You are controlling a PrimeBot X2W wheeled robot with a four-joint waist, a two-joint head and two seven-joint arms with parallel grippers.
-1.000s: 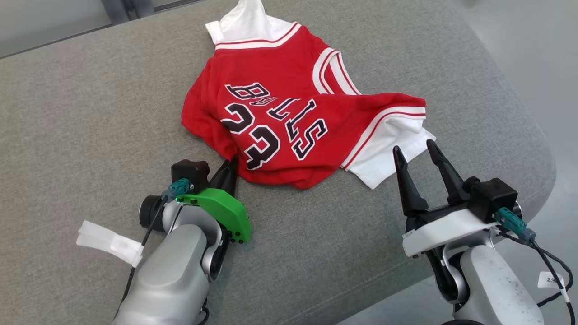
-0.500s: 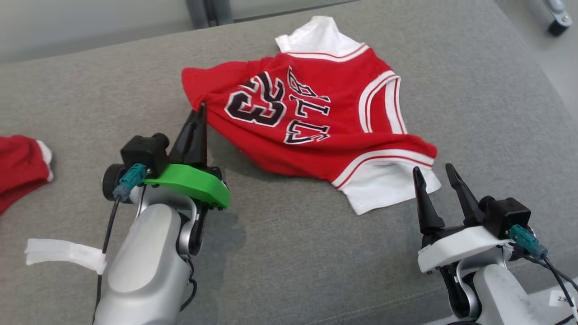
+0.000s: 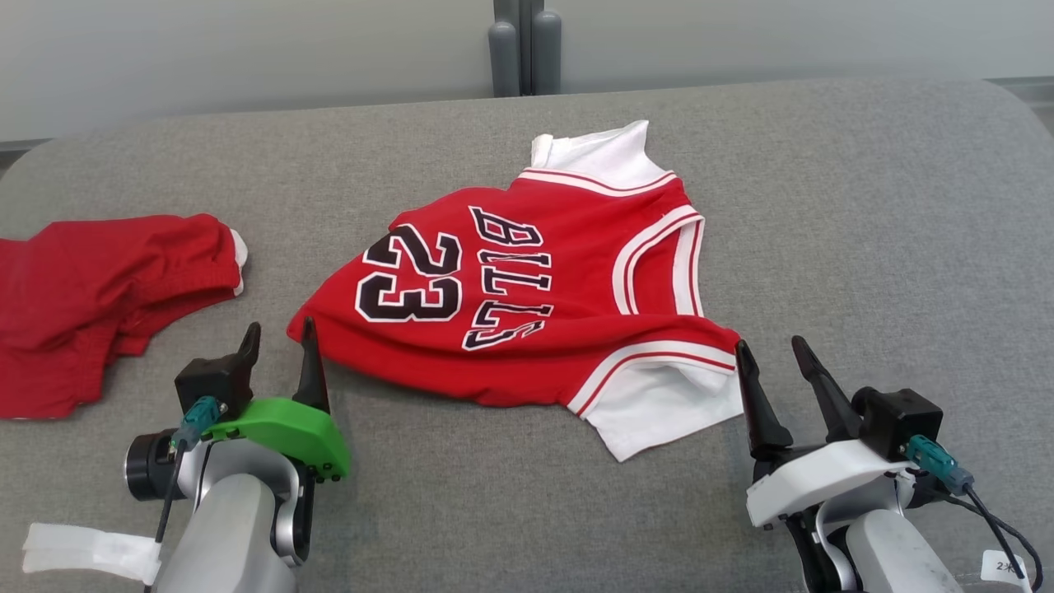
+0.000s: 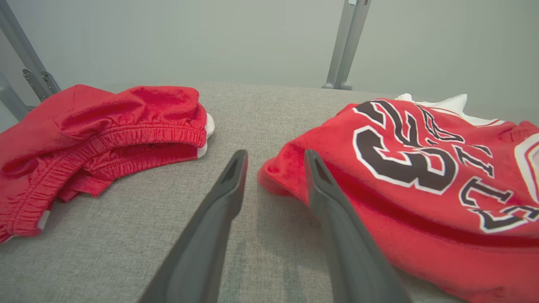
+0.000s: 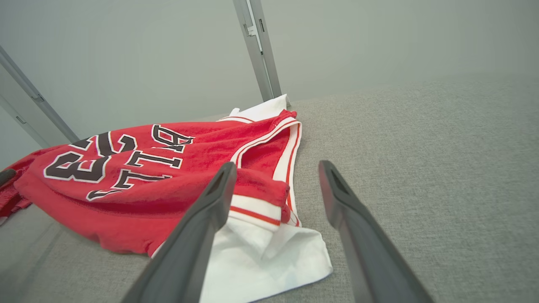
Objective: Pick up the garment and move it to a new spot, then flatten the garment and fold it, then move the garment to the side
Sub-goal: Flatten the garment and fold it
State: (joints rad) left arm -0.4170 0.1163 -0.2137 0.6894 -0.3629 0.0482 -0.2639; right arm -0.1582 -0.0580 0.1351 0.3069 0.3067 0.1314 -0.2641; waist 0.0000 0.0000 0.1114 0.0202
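The garment, a red jersey [image 3: 535, 305] with "BULLS 23" and white sleeves, lies spread on the grey padded table [image 3: 865, 231]. My left gripper [image 3: 280, 325] stands open at the jersey's near left corner, holding nothing. In the left wrist view that red corner [image 4: 273, 176] rests on the table right at the open left gripper [image 4: 276, 153], partly under one finger. My right gripper [image 3: 769, 344] is open just right of the near white sleeve [image 3: 659, 403]. The right wrist view has the right gripper [image 5: 277, 164] open over the sleeve's edge and the jersey [image 5: 147, 176] stretching away to the left.
Crumpled red shorts [image 3: 99, 296] lie at the table's left, close to my left gripper, also as red shorts [image 4: 105, 126] in the left wrist view. Two grey posts [image 3: 523, 45] stand behind the table's far edge before a pale wall. Bare grey surface stretches right of the jersey.
My left gripper was shut on the jersey's corner and has now opened and let it go. The jersey lies flatter. The head camera has turned, bringing the red shorts into view.
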